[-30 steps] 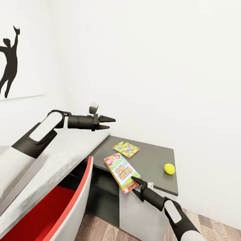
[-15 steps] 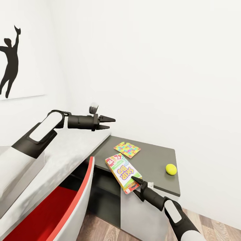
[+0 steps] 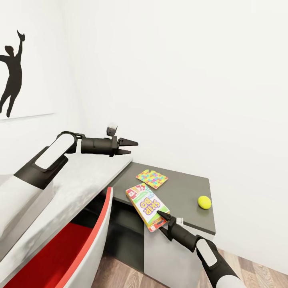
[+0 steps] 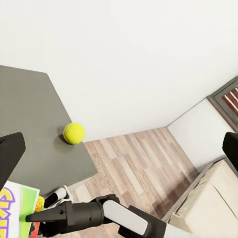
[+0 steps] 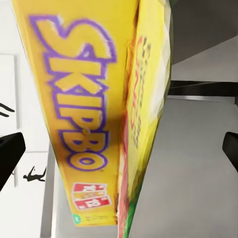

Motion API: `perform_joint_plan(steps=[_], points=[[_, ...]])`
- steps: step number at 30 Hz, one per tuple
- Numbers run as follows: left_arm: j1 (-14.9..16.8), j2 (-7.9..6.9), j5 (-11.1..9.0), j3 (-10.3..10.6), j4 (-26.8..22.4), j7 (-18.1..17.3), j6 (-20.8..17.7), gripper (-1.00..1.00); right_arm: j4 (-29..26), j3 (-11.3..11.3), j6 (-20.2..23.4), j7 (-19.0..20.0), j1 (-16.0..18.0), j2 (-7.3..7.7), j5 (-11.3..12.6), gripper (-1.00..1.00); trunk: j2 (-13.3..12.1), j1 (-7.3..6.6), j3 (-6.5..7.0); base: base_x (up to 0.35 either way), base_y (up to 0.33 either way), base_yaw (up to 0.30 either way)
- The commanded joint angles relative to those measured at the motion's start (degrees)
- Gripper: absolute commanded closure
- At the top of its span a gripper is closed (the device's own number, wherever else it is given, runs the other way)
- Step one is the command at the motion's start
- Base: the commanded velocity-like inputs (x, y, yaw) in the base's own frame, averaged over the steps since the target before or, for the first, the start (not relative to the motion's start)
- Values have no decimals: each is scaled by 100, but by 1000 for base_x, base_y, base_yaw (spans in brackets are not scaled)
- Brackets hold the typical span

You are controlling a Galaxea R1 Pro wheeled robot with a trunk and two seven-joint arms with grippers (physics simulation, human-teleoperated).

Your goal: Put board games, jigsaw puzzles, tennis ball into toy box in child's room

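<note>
Head view, lower centre: the SKIP-BO board game (image 3: 147,206), a flat rectangular box with a green-and-white face, a red corner panel and purple-outlined yellow lettering, sits tilted at the near edge of the dark grey cabinet top (image 3: 188,192), its lower end overhanging that edge. The right gripper (image 3: 163,219) meets the box at this lower end, one finger lying over the top face; the other finger is hidden, so a firm pinch cannot be confirmed. In the right wrist view the box (image 5: 94,114) appears edge-on and blurred between the two dark fingertips at the frame's sides, with its yellow face and side panel legible but the small print unreadable.

Just beyond the box, toward the frame's centre, lies a jigsaw puzzle (image 3: 151,178), a thin square of yellow, green, red and blue pieces, flat on the cabinet top. The tennis ball (image 3: 204,202), plain yellow-green, rests well apart at centre right, near the cabinet's far right edge; the left wrist view shows it (image 4: 73,133) beside the wood-plank floor (image 4: 139,163).

Left of centre, the left gripper (image 3: 130,147) hangs above the pale grey desk top (image 3: 80,180), fingers spread and holding nothing. A black silhouette poster (image 3: 12,76) is cut off at the upper left.
</note>
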State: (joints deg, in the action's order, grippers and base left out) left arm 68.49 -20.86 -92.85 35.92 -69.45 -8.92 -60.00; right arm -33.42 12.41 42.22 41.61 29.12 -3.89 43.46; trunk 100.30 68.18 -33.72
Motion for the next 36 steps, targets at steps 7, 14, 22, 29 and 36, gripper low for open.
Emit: perform_joint_plan(steps=[7,14,22,29,36], points=[[7,-5,47,12,3,-57,0,-100,-6,42,50,5,296,-6,83,100,3,0,-5,0,0,0],[7,-14,40,17,1,-60,0,-100,-6,42,64,5,295,-6,83,100,3,0,-5,0,0,0],[7,-25,30,4,-7,-65,0,-100,-6,42,67,10,293,74,96,100,-198,-110,85,0,0,0],[7,-23,30,5,-8,-66,0,-100,-6,42,67,12,288,124,102,100,-478,-264,210,0,0,0],[2,-181,22,59,-6,-65,0,-100,-6,42,67,14,288,126,101,100,-759,-418,336,0,0,0]])
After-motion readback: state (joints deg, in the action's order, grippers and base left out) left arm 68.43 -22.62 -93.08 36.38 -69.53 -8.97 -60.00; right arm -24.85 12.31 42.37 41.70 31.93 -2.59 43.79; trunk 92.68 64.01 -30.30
